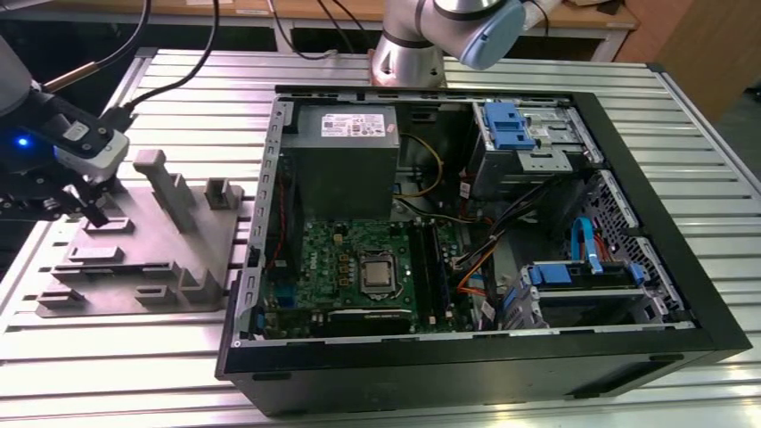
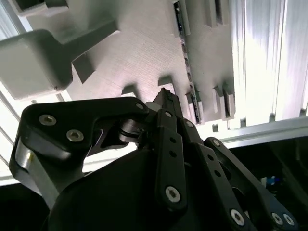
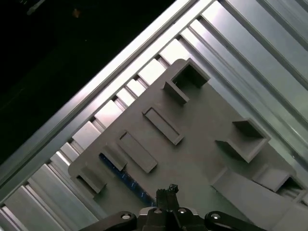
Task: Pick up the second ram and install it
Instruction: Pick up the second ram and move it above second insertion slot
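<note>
The second ram (image 3: pixel 124 175) is a thin dark stick lying in a slot of the grey fixture tray (image 1: pixel 178 259), at the exterior view's left. In the second wrist view the second ram (image 2: pixel 186 62) runs edge-on along a row of tray blocks. My gripper (image 1: pixel 93 210) hovers just above the tray's far left part, beside one end of the stick. Its fingertips (image 3: pixel 169 190) are pressed together with nothing between them, and they also meet over the tray in the second wrist view, where the gripper (image 2: pixel 164 97) is shut. The green circuit board (image 1: pixel 356 263) lies inside the open computer case.
The open black computer case (image 1: pixel 476 357) lies on the slatted aluminium table (image 1: pixel 107 357), with a grey power-supply box (image 1: pixel 345 147), blue drive cages (image 1: pixel 511 125) and loose cables inside. Tall tray posts (image 1: pixel 160 183) stand right next to my gripper. The arm's base (image 1: pixel 411 53) is behind the case.
</note>
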{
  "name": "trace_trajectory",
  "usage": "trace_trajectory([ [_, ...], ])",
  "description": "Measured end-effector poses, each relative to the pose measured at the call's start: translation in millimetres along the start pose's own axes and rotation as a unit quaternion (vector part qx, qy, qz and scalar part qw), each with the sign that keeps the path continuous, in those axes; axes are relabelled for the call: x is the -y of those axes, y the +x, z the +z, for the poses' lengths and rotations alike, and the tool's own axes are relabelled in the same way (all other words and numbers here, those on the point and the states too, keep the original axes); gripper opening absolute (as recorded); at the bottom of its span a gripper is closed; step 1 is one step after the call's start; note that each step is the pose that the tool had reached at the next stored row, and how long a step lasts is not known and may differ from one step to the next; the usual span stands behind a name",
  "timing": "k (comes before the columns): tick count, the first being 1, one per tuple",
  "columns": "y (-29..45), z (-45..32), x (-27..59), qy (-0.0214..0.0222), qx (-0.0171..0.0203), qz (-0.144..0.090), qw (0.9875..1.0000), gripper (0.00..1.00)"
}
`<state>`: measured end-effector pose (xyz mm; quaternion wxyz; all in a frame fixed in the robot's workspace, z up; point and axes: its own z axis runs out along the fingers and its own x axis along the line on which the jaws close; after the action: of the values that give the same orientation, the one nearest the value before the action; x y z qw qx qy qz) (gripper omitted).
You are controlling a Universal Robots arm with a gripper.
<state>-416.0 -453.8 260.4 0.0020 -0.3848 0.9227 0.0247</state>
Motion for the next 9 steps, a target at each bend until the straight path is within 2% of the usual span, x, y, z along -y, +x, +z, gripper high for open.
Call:
trace_trajectory([
  [4, 0.0, 1.1, 0.1, -0.0008, -0.0016, -0.036, 0.9994, 0.1],
  [9, 0.1, 2.4, 0.1, -0.0017, -0.0037, -0.081, 0.9967, 0.1],
])
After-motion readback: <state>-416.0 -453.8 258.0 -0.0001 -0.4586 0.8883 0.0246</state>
